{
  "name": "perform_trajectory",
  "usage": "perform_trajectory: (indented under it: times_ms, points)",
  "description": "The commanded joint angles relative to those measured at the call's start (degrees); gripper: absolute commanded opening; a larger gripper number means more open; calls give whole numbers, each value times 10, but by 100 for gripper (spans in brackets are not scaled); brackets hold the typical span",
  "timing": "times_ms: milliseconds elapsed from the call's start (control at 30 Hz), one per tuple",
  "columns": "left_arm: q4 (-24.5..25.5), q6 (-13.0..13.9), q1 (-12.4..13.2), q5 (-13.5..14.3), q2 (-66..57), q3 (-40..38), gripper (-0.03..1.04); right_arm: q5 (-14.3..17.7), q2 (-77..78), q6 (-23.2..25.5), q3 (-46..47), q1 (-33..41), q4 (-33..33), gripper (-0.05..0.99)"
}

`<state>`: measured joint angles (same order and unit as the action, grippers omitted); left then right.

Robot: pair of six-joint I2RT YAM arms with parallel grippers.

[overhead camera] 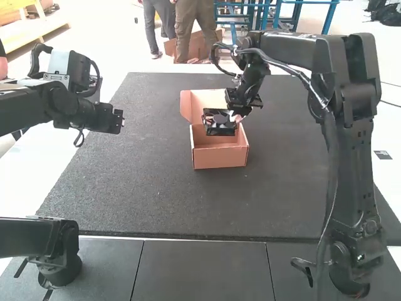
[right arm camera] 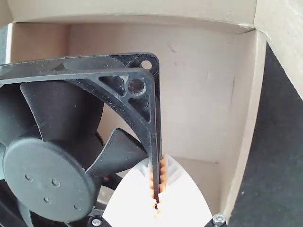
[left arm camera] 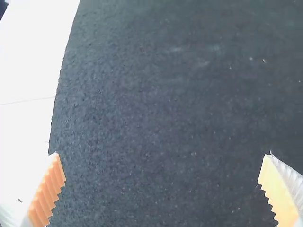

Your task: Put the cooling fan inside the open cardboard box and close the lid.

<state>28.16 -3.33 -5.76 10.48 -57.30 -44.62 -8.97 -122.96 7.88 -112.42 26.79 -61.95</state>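
So my right gripper (overhead camera: 233,111) is clamped on one thin edge of the black square plastic cooling fan (overhead camera: 219,122), white ribbed fingers pinched together on the frame. The fan hangs roughly flat over the small open brown cardboard box (overhead camera: 219,157), which sits about mid-bench on the black rubbery mat (overhead camera: 125,182); the bottom of the fan looks like it's dipping between the walls, but I can't tell how deep; the lid flap (overhead camera: 188,103) stands up at the box's far-left side. My left gripper (overhead camera: 118,119) hovers well off to the left over the mat, orange pads (left arm camera: 47,191) wide apart, nothing in it.

What bugs me from here:
- I only have a skinny rim, so the fan could pivot in the pads and clip a wall.
- The box looks light and nothing's pinning it, so a snagged corner would probably shove it sideways.
- If I let go and the fan lands on edge, it may lean there and stick up, and then the lid won't fold flat.
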Motion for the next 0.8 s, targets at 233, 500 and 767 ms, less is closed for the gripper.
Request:
perform_trajectory:
  times_ms: [233,500,767]
  points:
    - [-7,-11,-6,-6,18,-20,97,13,-46,-12,-20,3,4,-1]
    - [-21,-15,-6,-6,14,-26,97,-2,-71,-12,-21,2,10,-1]
    - [-39,-17,-6,-8,-4,-44,97,-39,-60,-11,-23,-10,15,58]
